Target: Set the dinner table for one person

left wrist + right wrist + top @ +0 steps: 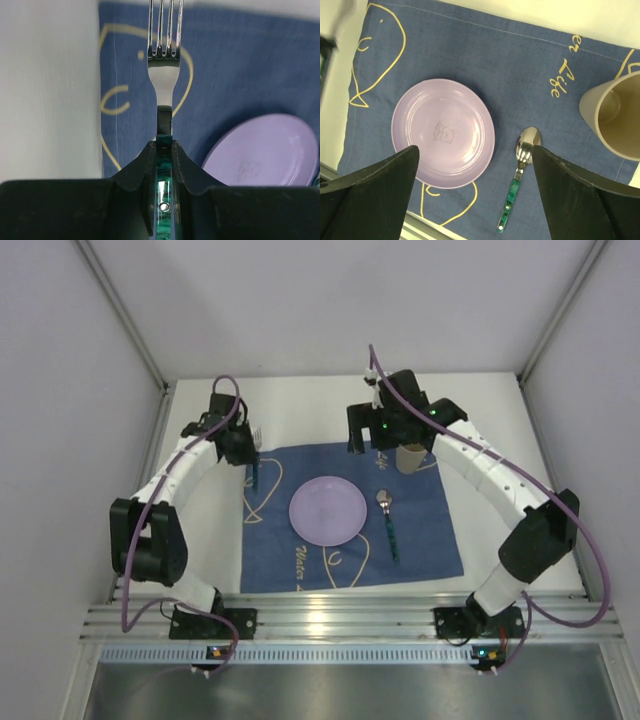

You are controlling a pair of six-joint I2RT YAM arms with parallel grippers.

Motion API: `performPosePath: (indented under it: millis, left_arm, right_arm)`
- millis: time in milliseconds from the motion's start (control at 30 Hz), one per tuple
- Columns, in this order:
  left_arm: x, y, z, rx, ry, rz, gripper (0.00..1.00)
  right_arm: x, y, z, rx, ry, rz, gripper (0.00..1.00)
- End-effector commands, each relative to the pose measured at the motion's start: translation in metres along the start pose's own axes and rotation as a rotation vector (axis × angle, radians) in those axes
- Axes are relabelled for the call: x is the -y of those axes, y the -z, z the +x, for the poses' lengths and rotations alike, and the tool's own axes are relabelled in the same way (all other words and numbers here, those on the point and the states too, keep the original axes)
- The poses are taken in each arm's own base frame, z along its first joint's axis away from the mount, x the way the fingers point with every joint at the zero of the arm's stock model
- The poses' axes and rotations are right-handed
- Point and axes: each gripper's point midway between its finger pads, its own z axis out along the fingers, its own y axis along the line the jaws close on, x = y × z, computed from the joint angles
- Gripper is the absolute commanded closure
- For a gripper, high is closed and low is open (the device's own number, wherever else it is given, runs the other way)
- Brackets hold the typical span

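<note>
Across the whole work area, the dinner table [310, 410] is stretching out plain, matte and white, far bigger than anything on it, with a silver metal rail running along its near edge. A dark blue cloth placemat [300, 565] is lying on its middle, showing pale fish-like line drawings. "Life" is reading clearly in stitched letters toward the mat's far right corner, beside a cut-off word ending in "er". The script by the mat's near edge reads "Water".

A lilac plate [328, 510] is sitting at the mat's centre with a faint little figure stamped in it. A teal-handled spoon [388, 525] is lying just right of it, and a beige cup [412, 457] is standing upright at the far right corner.

And the arms! The left one is bowing out toward the table's left edge, its wrist turning in over the mat's left edge. The left gripper [164, 147] is clamping its fingers tight on the teal handle of a fork [164, 75], tines pointing to the far edge. The right arm is arching up the right side, and the right gripper [475, 155] is hovering over the mat by the cup, jaws spread wide, holding nothing.
</note>
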Motion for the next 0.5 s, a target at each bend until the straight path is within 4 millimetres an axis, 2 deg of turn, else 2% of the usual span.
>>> performPosePath:
  millis: [0, 133, 200, 267, 367, 467]
  left_arm:
    - [0.008, 0.000, 0.075, -0.155, 0.016, 0.027, 1.00]
    - [0.022, 0.014, 0.120, -0.213, 0.015, 0.062, 1.00]
    - [0.023, 0.016, 0.145, -0.251, 0.006, 0.060, 1.00]
    - [0.014, 0.015, 0.166, -0.287, 0.012, 0.026, 1.00]
    - [0.003, 0.013, 0.183, -0.305, 0.017, -0.002, 1.00]
    - [-0.007, 0.010, 0.188, -0.303, 0.014, -0.038, 1.00]
  right_arm:
    - [-0.009, 0.028, -0.024, 0.099, -0.004, -0.005, 0.05]
    - [-0.002, 0.039, -0.019, 0.120, -0.029, 0.027, 0.04]
    - [0.002, 0.043, -0.012, 0.120, -0.036, 0.040, 0.03]
    - [0.007, 0.046, -0.007, 0.119, -0.043, 0.061, 0.03]
    - [0.014, 0.051, 0.002, 0.111, -0.045, 0.086, 0.02]
    - [0.017, 0.054, 0.009, 0.101, -0.047, 0.099, 0.02]
